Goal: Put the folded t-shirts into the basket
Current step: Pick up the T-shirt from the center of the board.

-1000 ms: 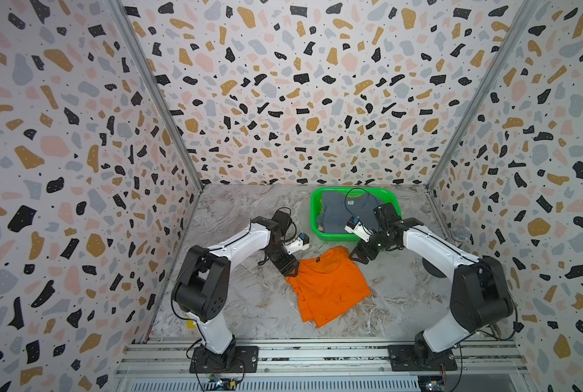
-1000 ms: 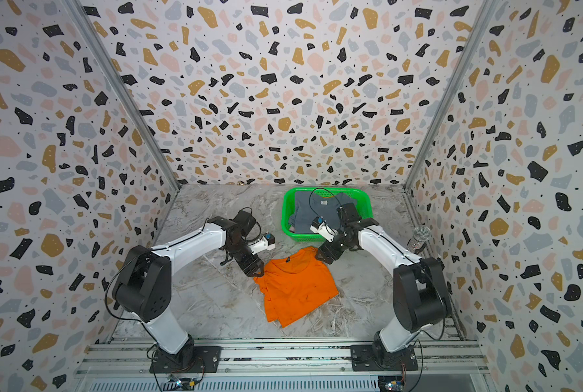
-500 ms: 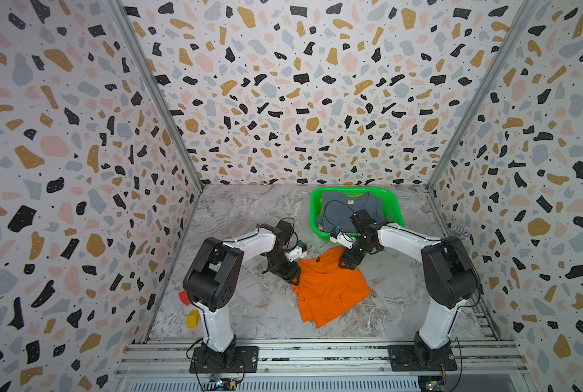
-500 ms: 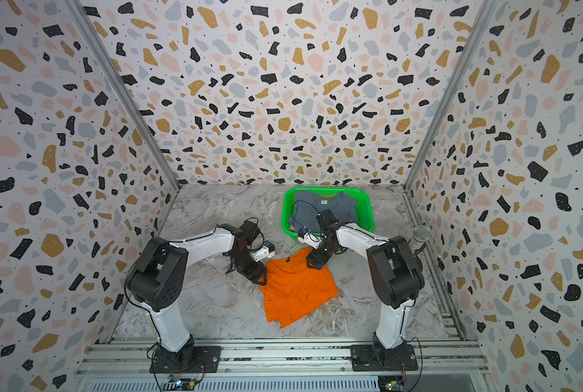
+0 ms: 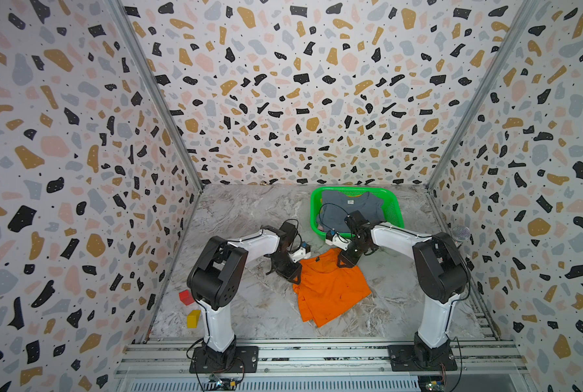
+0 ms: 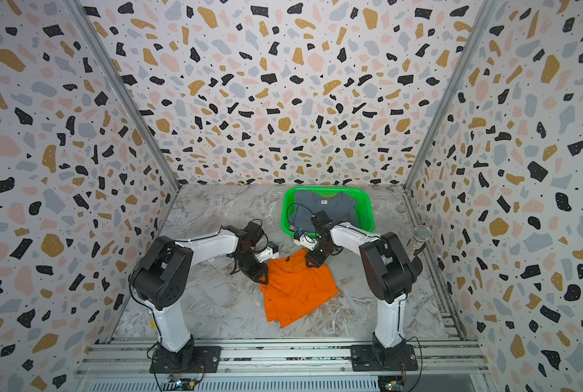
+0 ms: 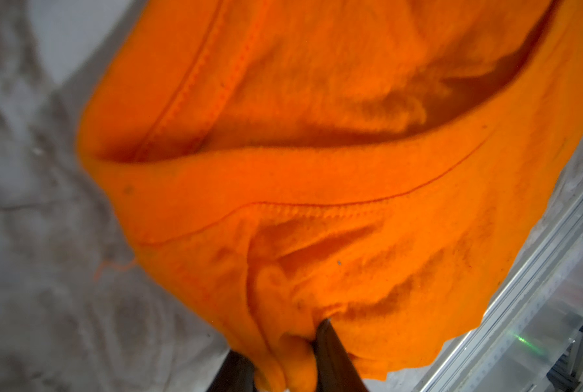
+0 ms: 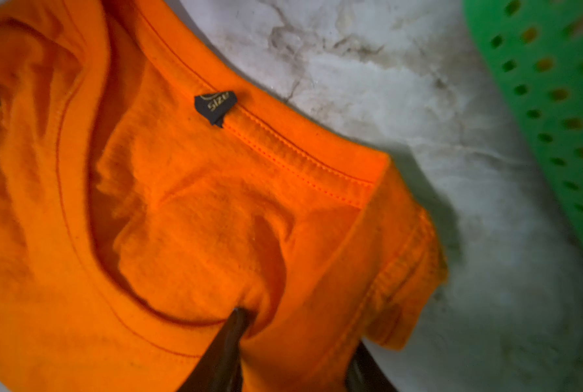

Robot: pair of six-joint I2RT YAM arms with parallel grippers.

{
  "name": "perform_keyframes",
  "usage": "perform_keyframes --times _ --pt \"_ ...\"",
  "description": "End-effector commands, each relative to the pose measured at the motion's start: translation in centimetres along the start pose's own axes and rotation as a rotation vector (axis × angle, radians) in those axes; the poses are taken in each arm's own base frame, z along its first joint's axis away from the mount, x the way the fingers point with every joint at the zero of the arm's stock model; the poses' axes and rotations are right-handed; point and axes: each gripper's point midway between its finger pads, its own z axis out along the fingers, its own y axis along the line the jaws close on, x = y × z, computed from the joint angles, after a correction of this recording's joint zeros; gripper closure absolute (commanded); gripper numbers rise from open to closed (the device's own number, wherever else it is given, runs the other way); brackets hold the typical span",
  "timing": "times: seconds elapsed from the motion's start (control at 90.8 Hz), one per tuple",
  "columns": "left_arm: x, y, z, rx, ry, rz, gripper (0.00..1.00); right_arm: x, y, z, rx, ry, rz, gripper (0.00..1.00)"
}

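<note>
Here we are over the grey marbled tabletop [image 5: 242,217], and the folded orange cloth t-shirt [image 5: 331,288] lies flat near the middle, tilted, a touch rumpled along its far edge. Both arms are down on it! The left tool [image 5: 295,276] sits at the shirt's far-left corner, and the left wrist view shows it well: two dark fingers [image 7: 331,349] pinched together with a wad of orange cloth bunched between them. The right tool [image 5: 346,263] is on the far-right corner, beside the collar, and its wrist view shows the dark fingers [image 8: 230,336] still apart, astride a fold of the same orange fabric, with the small black neck label [image 8: 215,105] just beyond.

The shirt is on the tabletop, outside the bright green perforated plastic basket [image 5: 314,210], which stands just past it at the far right. A slate grey folded t-shirt [image 5: 347,210] fills the top of that basket, white label showing.

Off at the near left, a small red block [image 5: 186,297] and a small yellow block [image 5: 193,318] sit by the wall.
</note>
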Motion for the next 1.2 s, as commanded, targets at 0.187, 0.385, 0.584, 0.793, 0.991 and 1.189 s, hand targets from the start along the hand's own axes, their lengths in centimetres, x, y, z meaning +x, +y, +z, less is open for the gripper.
perform_keyframes --times 0.187,0.385,0.584,0.793,0.991,1.189 --pt "0.0 0.3 0.0 0.051 -0.020 -0.001 1.00 -1.5 1.7 -2.2 -0.030 -0.093 0.020 0.97" --pt "-1.3 -0.6 -3.0 0.061 -0.124 0.060 1.00 -3.1 2.2 -5.5 0.046 -0.251 -0.004 1.00" --pt "-3.1 -2.1 -6.7 0.047 -0.232 0.172 1.00 -4.2 2.7 -9.0 0.114 -0.375 -0.035 1.00" --pt "-6.1 -3.6 -11.5 -0.001 -0.358 0.288 1.00 -5.0 2.5 -13.4 0.232 -0.457 -0.062 1.00" --pt "-8.7 -4.8 -16.0 -0.063 -0.469 0.378 1.00 -4.6 1.3 -17.3 0.360 -0.507 -0.047 1.00" --pt "-11.4 -6.2 -19.2 -0.078 -0.566 0.435 1.00 -4.2 -0.1 -21.2 0.465 -0.558 0.001 1.00"
